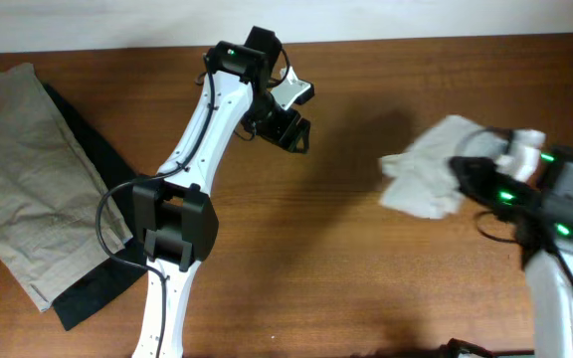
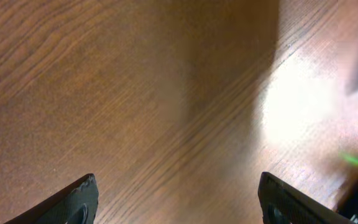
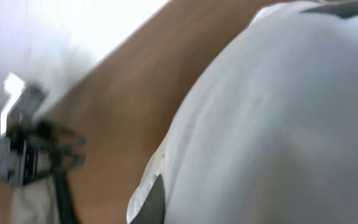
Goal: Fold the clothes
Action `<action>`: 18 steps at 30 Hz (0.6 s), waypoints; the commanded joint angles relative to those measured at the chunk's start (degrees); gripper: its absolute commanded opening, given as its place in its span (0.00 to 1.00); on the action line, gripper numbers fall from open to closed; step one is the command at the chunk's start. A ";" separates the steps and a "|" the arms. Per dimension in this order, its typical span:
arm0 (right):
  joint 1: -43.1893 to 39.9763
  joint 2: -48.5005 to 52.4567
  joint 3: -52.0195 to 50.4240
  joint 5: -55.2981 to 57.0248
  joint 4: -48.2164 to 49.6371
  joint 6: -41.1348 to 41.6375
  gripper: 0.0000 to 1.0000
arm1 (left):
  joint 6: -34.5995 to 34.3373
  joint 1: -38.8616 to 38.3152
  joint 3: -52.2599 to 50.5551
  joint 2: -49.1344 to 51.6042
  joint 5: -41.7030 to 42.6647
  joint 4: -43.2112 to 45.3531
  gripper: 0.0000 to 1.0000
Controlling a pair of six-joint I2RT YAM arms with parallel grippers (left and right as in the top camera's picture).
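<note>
Grained, faintly glossy wood is being shown by the table [image 1: 366,259], thin soft cloth by the T-shirt [image 1: 424,181] at three o'clock, wrinkled matt cloth by the khaki garment [image 1: 28,179].

Apparently bunched white T-shirt [image 1: 422,182], right side

Brown wooden table [image 1: 366,278], grain visible, fills nearly whole view. Pale white wall [image 1: 88,25] along far edge. Bright glare patch [image 2: 297,106] on tabletop, soft shadows beside it.

The T-shirt [image 1: 424,181] is held in the air at right, two stacked garments [image 1: 28,169] on the table at left.
</note>
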 commanded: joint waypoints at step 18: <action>-44.19 36.28 32.52 -15.08 12.26 -6.60 0.04 | 0.92 0.39 0.24 0.35 0.63 -1.46 0.81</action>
